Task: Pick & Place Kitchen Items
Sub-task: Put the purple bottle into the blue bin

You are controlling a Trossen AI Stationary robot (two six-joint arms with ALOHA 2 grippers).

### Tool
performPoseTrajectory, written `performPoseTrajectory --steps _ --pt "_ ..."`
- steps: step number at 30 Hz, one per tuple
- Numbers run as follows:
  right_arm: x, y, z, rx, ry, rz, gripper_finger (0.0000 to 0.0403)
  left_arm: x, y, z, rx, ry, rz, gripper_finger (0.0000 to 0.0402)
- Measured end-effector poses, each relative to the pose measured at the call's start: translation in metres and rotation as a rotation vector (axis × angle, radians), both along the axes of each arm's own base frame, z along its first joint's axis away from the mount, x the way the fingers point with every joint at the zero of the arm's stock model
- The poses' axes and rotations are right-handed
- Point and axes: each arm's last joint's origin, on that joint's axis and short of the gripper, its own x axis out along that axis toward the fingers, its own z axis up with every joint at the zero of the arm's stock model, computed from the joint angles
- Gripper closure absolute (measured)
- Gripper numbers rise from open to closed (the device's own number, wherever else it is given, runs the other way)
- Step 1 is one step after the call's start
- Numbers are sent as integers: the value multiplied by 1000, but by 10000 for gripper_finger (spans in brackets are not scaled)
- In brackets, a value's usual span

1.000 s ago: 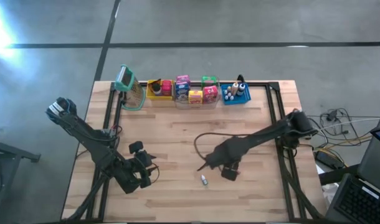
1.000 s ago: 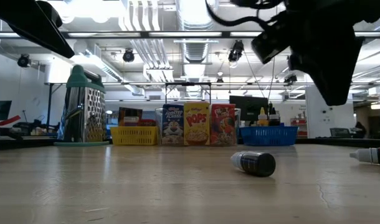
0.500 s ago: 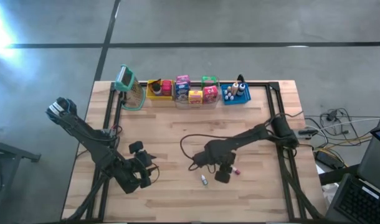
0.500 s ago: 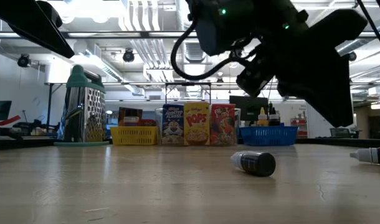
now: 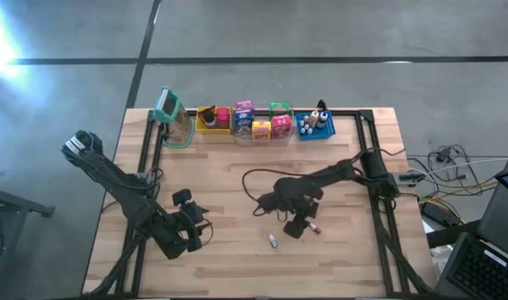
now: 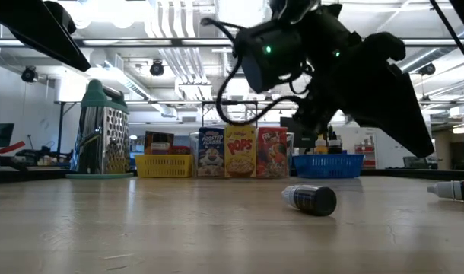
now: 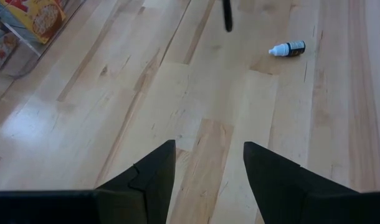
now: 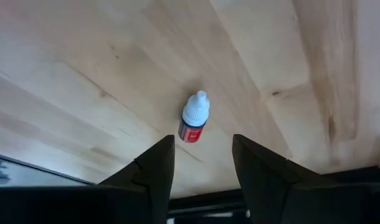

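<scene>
Red-labelled bottle [image 8: 194,118] flat on table, below the spread right hand [image 8: 199,163], untouched.

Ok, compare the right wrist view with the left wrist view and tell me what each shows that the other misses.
Only the right wrist view shows the red-labelled dropper bottle lying on the wood just ahead of the right gripper, whose jaws stand apart with nothing between them. Only the left wrist view shows the dark-labelled dropper bottle lying farther off, a cereal box at the picture's edge, and the left gripper, jaws apart and empty. Both show the bare wooden table.
</scene>
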Motion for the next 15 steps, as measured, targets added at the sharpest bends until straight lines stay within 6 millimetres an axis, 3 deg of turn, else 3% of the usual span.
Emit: performPoseTrajectory --steps 15 --pt "-8 -11 -28 19 12 -105 261 0 0 0 1 -1 0 206"
